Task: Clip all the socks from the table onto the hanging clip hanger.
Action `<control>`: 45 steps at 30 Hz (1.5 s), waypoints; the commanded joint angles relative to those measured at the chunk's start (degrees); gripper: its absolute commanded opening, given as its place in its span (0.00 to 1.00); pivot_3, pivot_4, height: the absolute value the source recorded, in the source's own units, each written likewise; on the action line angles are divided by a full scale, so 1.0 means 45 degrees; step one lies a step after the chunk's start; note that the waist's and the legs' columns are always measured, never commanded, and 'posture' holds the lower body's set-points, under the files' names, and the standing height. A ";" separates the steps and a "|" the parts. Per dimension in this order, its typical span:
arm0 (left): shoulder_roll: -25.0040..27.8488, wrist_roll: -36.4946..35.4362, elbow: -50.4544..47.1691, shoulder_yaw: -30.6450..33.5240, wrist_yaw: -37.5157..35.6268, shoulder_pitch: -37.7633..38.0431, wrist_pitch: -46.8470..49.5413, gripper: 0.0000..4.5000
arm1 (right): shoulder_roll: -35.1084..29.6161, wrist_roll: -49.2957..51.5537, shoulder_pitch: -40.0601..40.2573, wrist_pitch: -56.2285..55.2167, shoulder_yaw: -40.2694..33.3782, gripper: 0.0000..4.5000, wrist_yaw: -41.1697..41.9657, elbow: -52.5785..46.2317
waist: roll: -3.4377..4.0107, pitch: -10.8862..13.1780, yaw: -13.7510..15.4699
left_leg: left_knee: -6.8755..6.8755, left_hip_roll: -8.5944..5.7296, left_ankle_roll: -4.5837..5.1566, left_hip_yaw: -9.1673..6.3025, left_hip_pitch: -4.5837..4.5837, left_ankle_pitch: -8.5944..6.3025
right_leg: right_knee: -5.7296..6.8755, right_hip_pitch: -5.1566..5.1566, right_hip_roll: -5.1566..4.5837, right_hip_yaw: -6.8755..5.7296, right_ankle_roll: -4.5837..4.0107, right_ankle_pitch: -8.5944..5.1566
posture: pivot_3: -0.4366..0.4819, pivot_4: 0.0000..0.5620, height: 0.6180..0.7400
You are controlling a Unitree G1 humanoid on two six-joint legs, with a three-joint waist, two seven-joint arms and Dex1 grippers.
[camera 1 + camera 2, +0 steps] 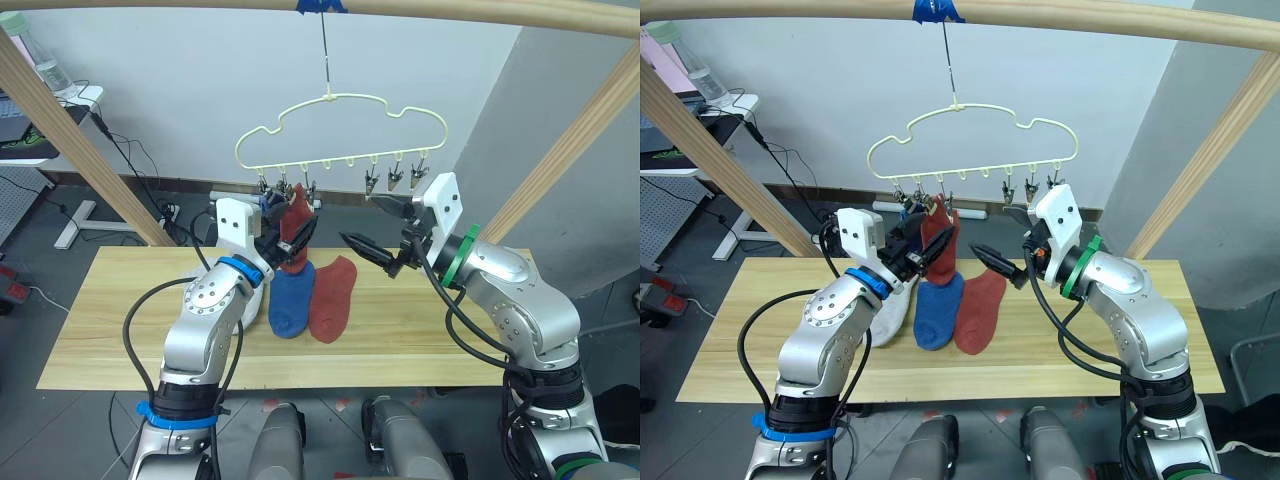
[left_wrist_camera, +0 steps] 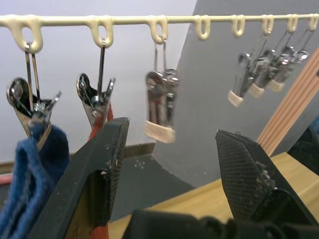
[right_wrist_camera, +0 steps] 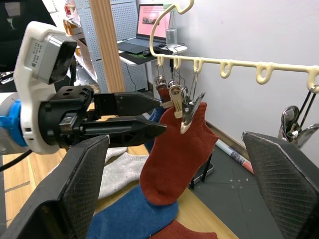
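- The clip hanger [image 1: 340, 130] is a thin pale-yellow wire with a cloud-shaped outline. It hangs by its hook from a round wooden rail [image 1: 450, 10], under a piece of blue tape [image 1: 320, 6].
- Along its lower bar there is a row of small metal clips [image 2: 159, 97]. One clip at the robot's left end holds a blue sock [image 2: 35, 164], and the clip next to it holds a rust red sock [image 3: 177, 149], which hangs down freely.
- The three clips at the right end [image 1: 398, 178] hang with nothing in them.
- On the table [image 1: 120, 320], made of light wood planks, lie a blue sock [image 1: 290, 298] and a rust red sock [image 1: 332, 297] side by side, touching. A light grey sock [image 1: 890, 310] lies just beside the blue one, partly hidden by the left arm.
- The left gripper [image 1: 296, 243] is raised beside the hanging red sock; its two black fingers stand apart and hold nothing.
- The right gripper [image 1: 380, 232] is up near the empty right clips, with the fingers spread wide and nothing between them.
- Behind, a small white desk [image 1: 60, 100] carries a bottle [image 1: 42, 62], and cables [image 1: 130, 165] lie on the floor.
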 commanded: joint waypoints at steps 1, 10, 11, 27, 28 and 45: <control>-0.0194 0.0394 0.0652 -0.0114 -0.0065 -0.0469 -0.1076 0.68 | 0.0104 0.0240 -0.0309 -0.0284 0.0047 1.00 -0.0169 -0.0382 | 0.0000 0.0000 -0.0001 | 0.0000 0.0001 0.0000 0.0000 0.0000 0.0000 | 0.0000 0.0000 0.0000 -0.0002 0.0000 0.0000 | 0.44 0.40 1.00; -0.0574 0.0493 0.1507 -0.0218 -0.0139 -0.1066 -0.1671 0.68 | 0.0271 0.0397 -0.0660 -0.0104 0.0089 1.00 -0.0458 -0.0526 | 0.0000 0.0000 -0.0010 | 0.0003 0.0002 0.0000 -0.0002 0.0000 0.0000 | 0.0004 0.0000 0.0000 -0.0016 0.0001 0.0001 | 0.43 0.40 1.00; -0.0594 0.0504 0.1573 -0.0228 -0.0150 -0.1116 -0.1709 0.68 | 0.0277 0.0413 -0.0698 -0.0084 0.0089 1.00 -0.0489 -0.0536 | 0.0000 0.0000 -0.0015 | 0.0003 0.0001 0.0000 -0.0001 0.0000 0.0000 | 0.0005 0.0000 0.0000 -0.0016 0.0001 0.0001 | 0.43 0.40 1.00; -0.1131 0.0952 0.3145 -0.0208 0.0156 -0.2244 -0.2472 0.68 | 0.0143 0.0608 -0.0864 -0.0055 0.0103 1.00 -0.0834 -0.0532 | 0.0000 0.0000 -0.0037 | 0.0008 0.0000 0.0001 0.0000 0.0000 0.0000 | 0.0012 0.0000 0.0002 -0.0019 0.0001 0.0001 | 0.42 0.42 1.00; -0.1132 0.0968 0.3170 -0.0207 0.0146 -0.2247 -0.2506 0.68 | 0.0127 0.0617 -0.0859 -0.0064 0.0102 1.00 -0.0850 -0.0530 | 0.0000 0.0000 -0.0042 | 0.0008 0.0001 0.0001 0.0001 0.0001 0.0000 | 0.0012 0.0000 0.0003 -0.0018 0.0001 0.0001 | 0.42 0.42 1.00; -0.1127 0.1220 0.4173 -0.0070 0.0264 -0.2929 -0.3108 0.68 | 0.0027 0.0612 -0.0790 -0.0155 0.0173 1.00 -0.1010 -0.0492 | 0.0000 0.0000 -0.0036 | 0.0013 0.0002 0.0001 -0.0002 0.0001 0.0000 | 0.0020 0.0000 0.0006 -0.0019 0.0001 0.0001 | 0.41 0.42 1.00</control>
